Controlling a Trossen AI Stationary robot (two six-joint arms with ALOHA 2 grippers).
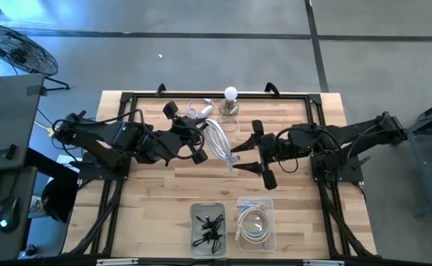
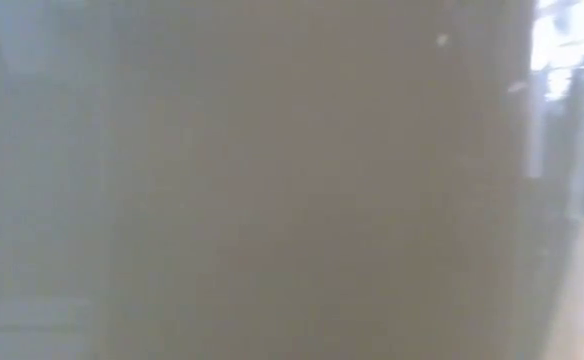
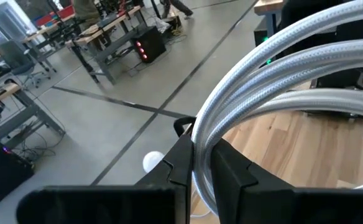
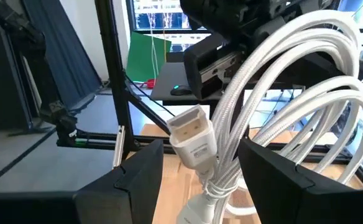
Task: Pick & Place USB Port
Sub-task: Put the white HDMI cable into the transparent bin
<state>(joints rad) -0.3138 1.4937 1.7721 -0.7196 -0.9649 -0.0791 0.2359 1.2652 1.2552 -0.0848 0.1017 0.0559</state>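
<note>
A coiled white braided USB cable (image 1: 217, 139) hangs above the middle of the table between the two arms. My left gripper (image 1: 200, 148) is shut on its loops, which fill the left wrist view (image 3: 275, 68). My right gripper (image 4: 200, 155) is open and faces the coil from the table's right side. Its fingers stand on either side of the cable's white USB plug (image 4: 191, 127) and the bundled strands below it, apart from both. The low view is blocked by a blurred surface close to the lens. My left gripper pinches a few strands of the coil (image 3: 200, 146) between its two fingers (image 3: 180, 165). It comes nearly level from the table's left side. The fingers lie across the strands. The coil is lifted clear of the table, its loops arching out beyond the fingers.
Two clear bins stand at the near edge: one with black cables (image 1: 208, 227), one with a white coiled cable (image 1: 257, 224). A white bulb on a stand (image 1: 231, 96) and a white cord (image 1: 200, 111) sit at the far edge. A black frame (image 1: 319, 103) borders the table.
</note>
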